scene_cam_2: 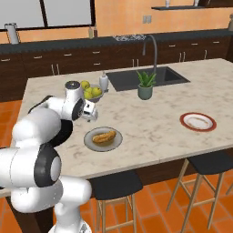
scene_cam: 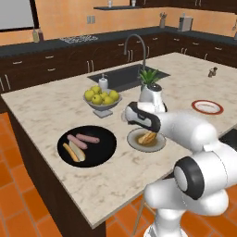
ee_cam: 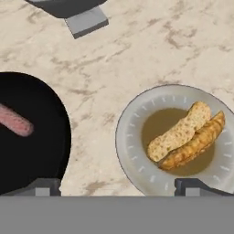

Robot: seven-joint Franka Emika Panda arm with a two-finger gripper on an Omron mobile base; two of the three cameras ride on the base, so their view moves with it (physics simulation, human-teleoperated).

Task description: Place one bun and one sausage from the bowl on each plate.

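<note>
1. On the grey plate (ee_cam: pixel 132 137): one bun (ee_cam: pixel 186 135), lying across the brownish centre, split side up in the hand view. Same bun seen in the right base view (scene_cam_2: pixel 104 135) on that plate (scene_cam_2: pixel 91 142), and partly behind the arm in the left base view (scene_cam: pixel 148 137).
2. In the black bowl (scene_cam: pixel 104 147): two sausages (scene_cam: pixel 83 139) side by side toward the far part, and a second bun (scene_cam: pixel 73 152) just in front of them, close to the near left rim.
3. In the hand view, one sausage end (ee_cam: pixel 16 121) showing inside the bowl (ee_cam: pixel 36 155) at the left edge.
4. Bowl and grey plate (scene_cam: pixel 159 144) sitting near each other on the marble counter (scene_cam: pixel 46 106), with a strip of bare counter between them.
5. White plate with the red rim (scene_cam: pixel 207 107) well apart, farther along the counter, nothing on it; also in the right base view (scene_cam_2: pixel 197 121).
6. Claw (ee_cam: pixel 119 185) hanging above the counter between bowl and grey plate, spread wide and grasping nothing: one fingertip (ee_cam: pixel 43 187) over the bowl's edge, the other over the plate's edge.
7. Behind the bowl: a grey footed fruit bowl (scene_cam: pixel 102 98) of yellow-green fruit, then a soap bottle (scene_cam: pixel 103 82), a potted plant (scene_cam: pixel 149 77) and the sink (scene_cam: pixel 125 76).
</note>
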